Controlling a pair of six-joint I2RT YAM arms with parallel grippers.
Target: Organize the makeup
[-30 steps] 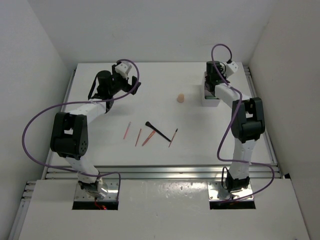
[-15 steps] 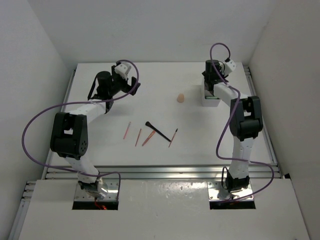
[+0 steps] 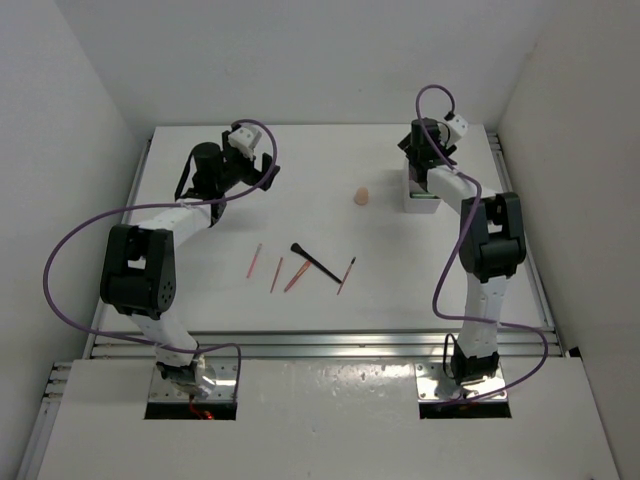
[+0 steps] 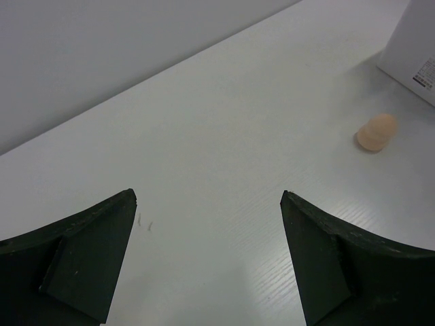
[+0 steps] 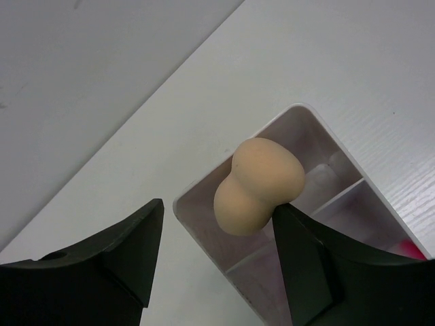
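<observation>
two black jaws of the right gripper [image 5: 217, 207] stand apart and clamp nothing. a beige egg-shaped foam sponge [image 5: 258, 187] sits between them, against one jaw and clear of the other. whether it hangs or rests cannot be told.
beneath it: white translucent compartment box [image 5: 319, 136], at the far right of the white table [image 3: 320, 160]. the sponge is over its corner compartment. a pink item shows in another compartment, too cropped to name.
left gripper [image 4: 208, 195]: jaws spread wide, nothing between them, above bare table left of the middle.
second beige sponge [image 3: 361, 196]: on the table, just left of the box, not touching it.
four thin pencils, pink to red-brown [image 3: 277, 274]: loose in a rough row at mid table, nearer the arms.
slim black brush [image 3: 315, 261]: lying aslant among the pencils.
</observation>
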